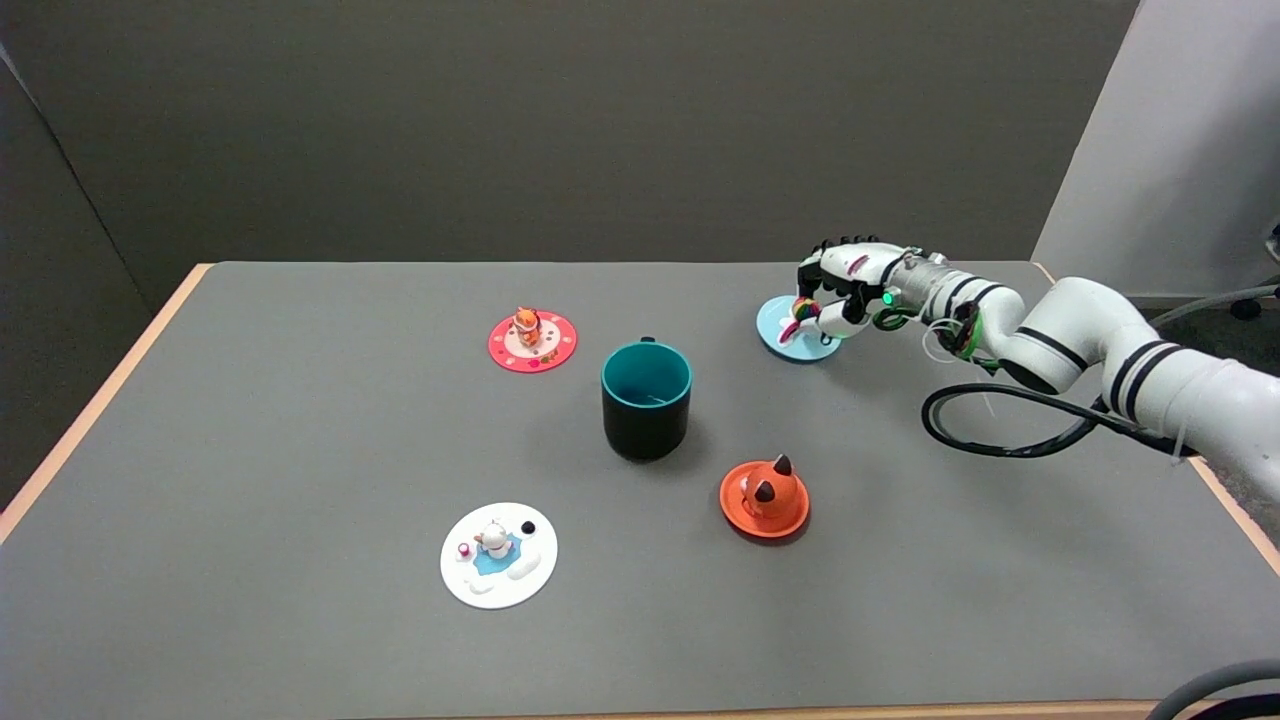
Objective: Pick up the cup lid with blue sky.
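Observation:
The sky-blue cup lid lies at the table's far right, with a small rainbow-coloured figure standing on top of it. My right hand reaches over the lid from the right. Its fingers curl down on the far side of the figure and the thumb is on the near side, so the figure is pinched between them. The lid's rim looks flat on the table. The hand hides the right part of the lid.
A dark cup with a teal inside stands mid-table. Around it lie a red lid with an orange figure, an orange lid with ears and a white lid with a small white figure. A black cable loop hangs under my forearm.

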